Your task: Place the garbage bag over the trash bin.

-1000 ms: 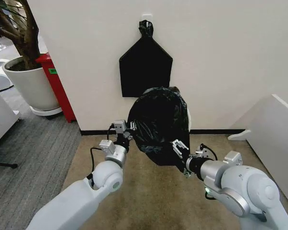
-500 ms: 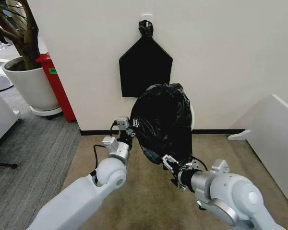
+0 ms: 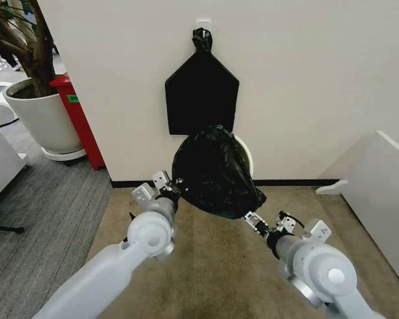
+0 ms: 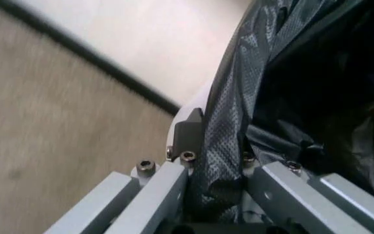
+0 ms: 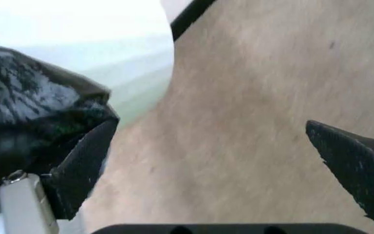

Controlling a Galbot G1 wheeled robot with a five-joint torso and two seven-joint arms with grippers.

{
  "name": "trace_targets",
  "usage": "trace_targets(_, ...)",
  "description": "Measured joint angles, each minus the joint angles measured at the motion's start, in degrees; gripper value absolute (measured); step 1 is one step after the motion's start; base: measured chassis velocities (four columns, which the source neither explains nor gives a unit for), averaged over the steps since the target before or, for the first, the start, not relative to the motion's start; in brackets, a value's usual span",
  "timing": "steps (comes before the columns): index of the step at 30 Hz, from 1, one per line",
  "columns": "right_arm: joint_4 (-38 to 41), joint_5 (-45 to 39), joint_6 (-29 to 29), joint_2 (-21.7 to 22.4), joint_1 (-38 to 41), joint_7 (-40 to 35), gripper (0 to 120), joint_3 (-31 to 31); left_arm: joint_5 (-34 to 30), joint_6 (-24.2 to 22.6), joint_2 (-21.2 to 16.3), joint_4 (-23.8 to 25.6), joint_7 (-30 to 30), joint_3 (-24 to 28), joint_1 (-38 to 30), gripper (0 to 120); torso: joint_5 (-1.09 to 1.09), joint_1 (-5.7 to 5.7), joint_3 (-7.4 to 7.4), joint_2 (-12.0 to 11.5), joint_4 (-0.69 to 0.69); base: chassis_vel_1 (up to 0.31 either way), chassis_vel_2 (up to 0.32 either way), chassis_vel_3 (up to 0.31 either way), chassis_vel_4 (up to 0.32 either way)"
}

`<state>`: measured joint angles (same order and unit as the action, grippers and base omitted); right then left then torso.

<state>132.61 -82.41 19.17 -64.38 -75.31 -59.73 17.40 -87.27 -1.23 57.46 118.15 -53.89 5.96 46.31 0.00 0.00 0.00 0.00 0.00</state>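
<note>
The crinkly black garbage bag (image 3: pixel 213 174) hangs draped over the trash bin, of which only a strip of cream rim (image 3: pixel 245 155) shows against the wall. My left gripper (image 3: pixel 169 193) holds the bag's left edge. In the left wrist view that gripper (image 4: pixel 216 151) is shut, with the bag's film (image 4: pixel 239 112) pinched between its fingers. At the bag's lower right corner is my right gripper (image 3: pixel 251 218). The right wrist view shows it (image 5: pixel 219 156) open over bare carpet, with a fold of the bag (image 5: pixel 31 102) lying against one finger (image 5: pixel 83 165).
A flat black house-shaped bundle (image 3: pixel 201 93) hangs on the wall just above the bin. A large white plant pot (image 3: pixel 43 123) and a red cabinet (image 3: pixel 81 123) stand at the left. A white panel (image 3: pixel 386 183) leans at the right. Beige carpet (image 3: pixel 213 266) lies in front.
The bag has come down and closer to the wall, with both grippers lower at its sides. The right gripper has shifted to the bag's lower right corner.
</note>
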Motion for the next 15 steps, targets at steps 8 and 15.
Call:
trace_targets(8,-5.56,14.26,1.58,0.55,-2.52,7.68,100,0.69,-17.31,-2.65,-0.31,0.69,-8.57,-5.14,-0.29,1,0.01,0.00,0.00,0.00,0.00,0.000,0.000,0.000,0.000)
trace_targets(15,-5.18,30.68,0.27,1.64,-9.68,26.64,100,4.85,-21.81,-4.64,-0.32,-2.50,-11.19,-7.40,-0.83,1,0.00,0.00,0.00,0.01,0.01,0.000,0.000,0.000,0.000)
